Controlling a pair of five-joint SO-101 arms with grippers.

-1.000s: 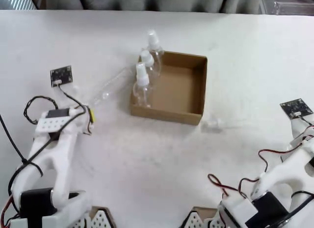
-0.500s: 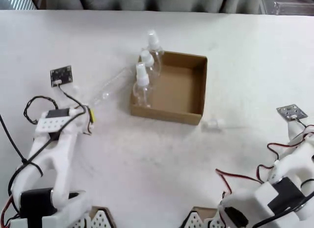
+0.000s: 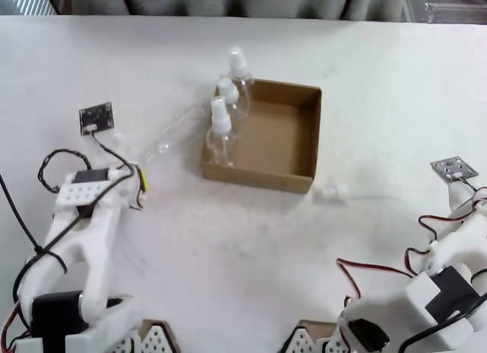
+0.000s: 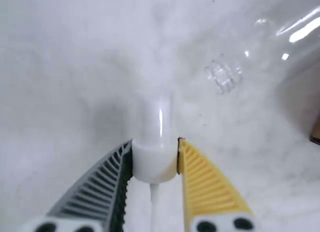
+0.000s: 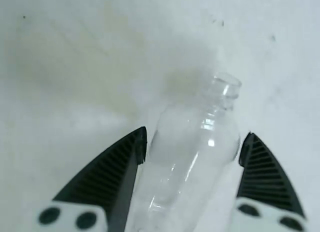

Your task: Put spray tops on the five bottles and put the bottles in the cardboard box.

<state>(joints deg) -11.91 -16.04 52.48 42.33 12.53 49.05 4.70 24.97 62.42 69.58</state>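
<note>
— White bench (image 3: 228, 239), viewed from above. What is waiting at the left?
— The left fingers (image 4: 206, 187), one grey and one yellow, are clamping a white spray top (image 4: 155, 164) by its collar. Just ahead, a bare bottle (image 3: 169, 132) of clear plastic is lying on its side on the bench. Its open neck is facing those fingers, and its long axis is slanting away toward the cardboard box (image 3: 293, 174). The left arm is sitting much nearer to it than the right arm is.
— And in the middle?
— Three capped bottles (image 3: 221, 136) are standing in a row at the box's left wall, apparently inside it.
— And at the right?
— The right fingers (image 5: 262, 174), both black, are gaping wide on either side of a second bare bottle (image 5: 192, 162). It is lying on the bench between them, with its neck pointing away from the wrist and its long axis slanting up the gap to the right.
— Is any writing showing?
— Nothing readable is showing, and the bottles are carrying no labels that I can make out.
</note>
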